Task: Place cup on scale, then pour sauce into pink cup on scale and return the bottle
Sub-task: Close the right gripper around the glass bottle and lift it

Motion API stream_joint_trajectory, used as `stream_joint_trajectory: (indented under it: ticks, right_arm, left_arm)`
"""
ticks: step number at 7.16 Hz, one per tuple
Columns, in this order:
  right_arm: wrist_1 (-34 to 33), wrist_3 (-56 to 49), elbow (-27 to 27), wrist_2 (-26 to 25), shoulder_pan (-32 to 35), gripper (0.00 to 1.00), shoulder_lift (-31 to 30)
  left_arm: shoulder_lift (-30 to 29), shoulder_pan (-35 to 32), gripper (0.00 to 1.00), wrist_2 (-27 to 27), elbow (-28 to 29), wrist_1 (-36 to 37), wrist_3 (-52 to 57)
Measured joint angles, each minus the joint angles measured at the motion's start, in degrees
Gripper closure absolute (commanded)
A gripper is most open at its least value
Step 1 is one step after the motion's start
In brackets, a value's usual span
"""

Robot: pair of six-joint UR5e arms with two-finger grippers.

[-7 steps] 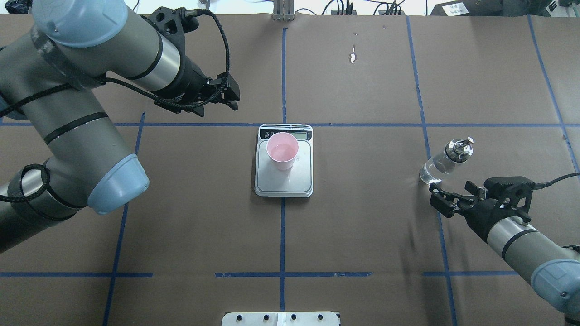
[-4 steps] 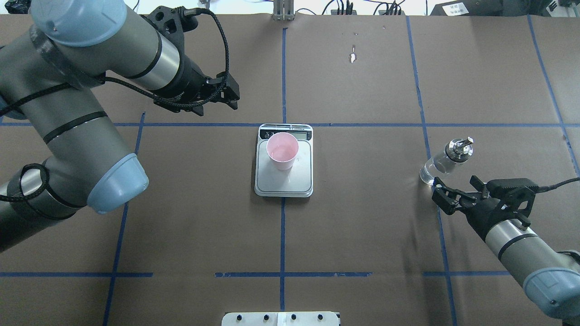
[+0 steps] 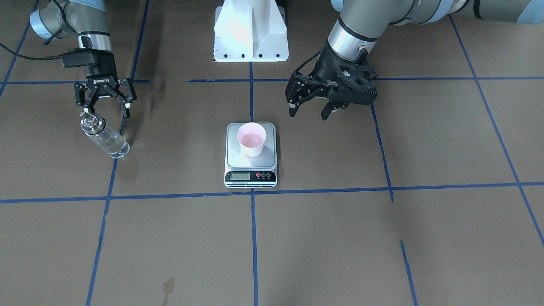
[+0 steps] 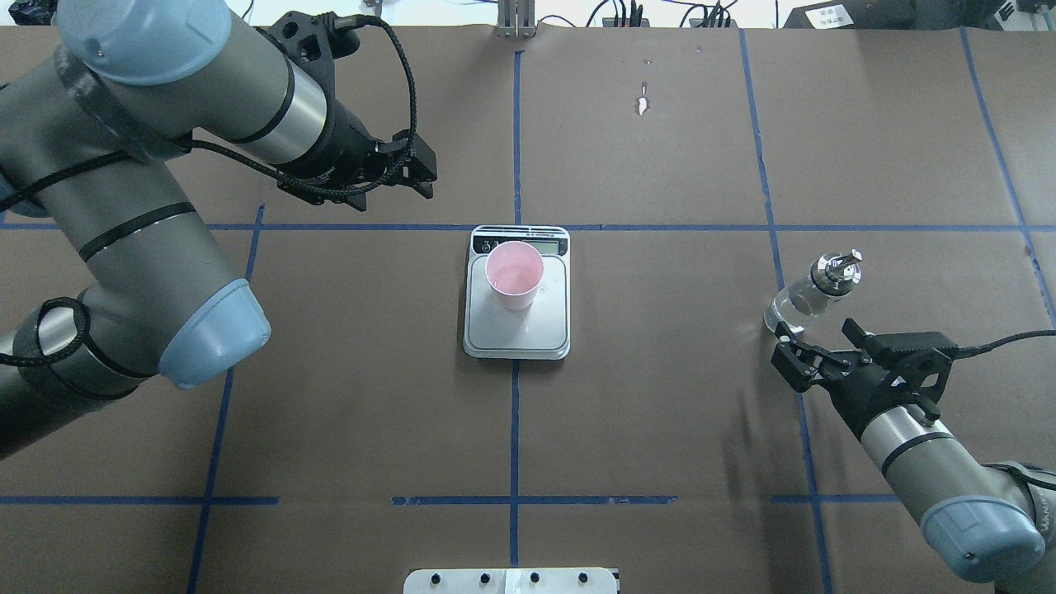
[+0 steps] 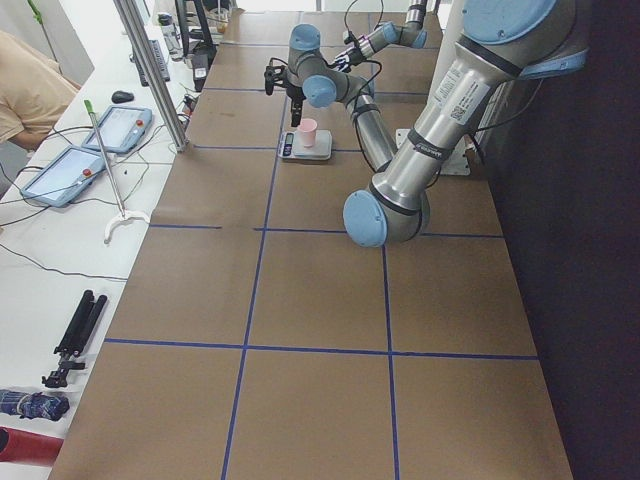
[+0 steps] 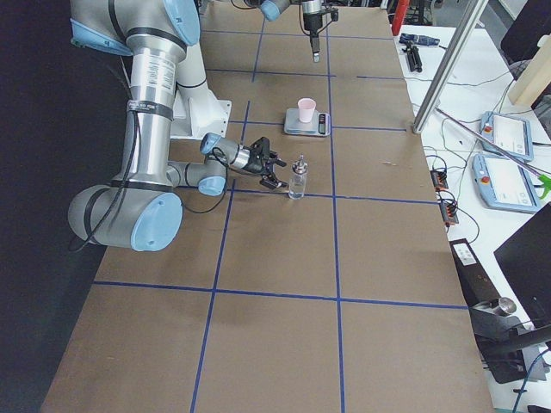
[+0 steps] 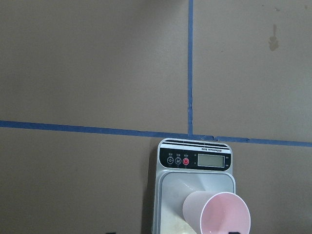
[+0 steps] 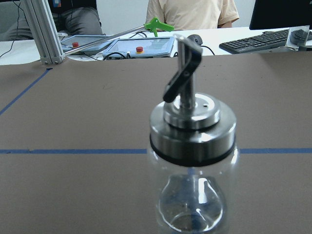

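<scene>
Brown paper crossed by blue tape lines covers the table [image 4: 660, 412]. At the centre of the overhead view the pink cup [image 4: 515, 276] stands on the scale [image 4: 516, 334]. At mid-right the glass bottle [image 4: 804, 297] stands upright, with the right gripper [image 3: 106, 111] spread wide just beside it. A finger clipping this tall, narrow bottle could topple it and spill its contents. The left gripper [image 3: 308, 114], also spread and empty, hangs to the scale's upper left.

Blue tape lines [image 4: 660, 227] cross the brown table [image 4: 660, 404]; a black keyboard [image 8: 256, 41] lies on a white desk [image 8: 14, 51].
</scene>
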Motion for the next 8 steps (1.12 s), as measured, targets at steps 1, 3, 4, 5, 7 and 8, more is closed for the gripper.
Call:
stream_joint_trajectory:
  ticks: [1, 3, 4, 5, 7, 8]
  right_arm:
    - [0.0, -0.2, -1.4, -1.0, 0.0, 0.0, 1.3]
    - [0.1, -0.6, -2.7, -2.0, 0.2, 0.0, 2.1]
    - [0.1, -0.7, -2.9, -2.3, 0.2, 0.0, 2.0]
    - [0.1, -0.7, -3.0, -2.6, 0.2, 0.0, 1.8]
    - [0.2, -0.7, -3.9, -2.8, 0.3, 0.0, 2.1]
    - [0.2, -0.7, -4.6, -2.8, 0.3, 0.0, 2.5]
  left_arm:
    - [0.2, 0.0, 0.1, 0.0, 0.0, 0.0, 0.1]
    - [1.9, -1.7, 0.1, 0.0, -0.1, -0.1, 1.0]
    - [3.2, -3.3, 0.09, 0.0, -0.3, -0.1, 3.3]
    - [4.8, -5.3, 0.09, 0.0, -0.6, 0.2, 7.4]
    - [8.8, -9.2, 0.09, -0.1, -1.3, 0.4, 16.2]
    - [9.8, -10.2, 0.09, 0.0, -1.5, 0.4, 18.3]
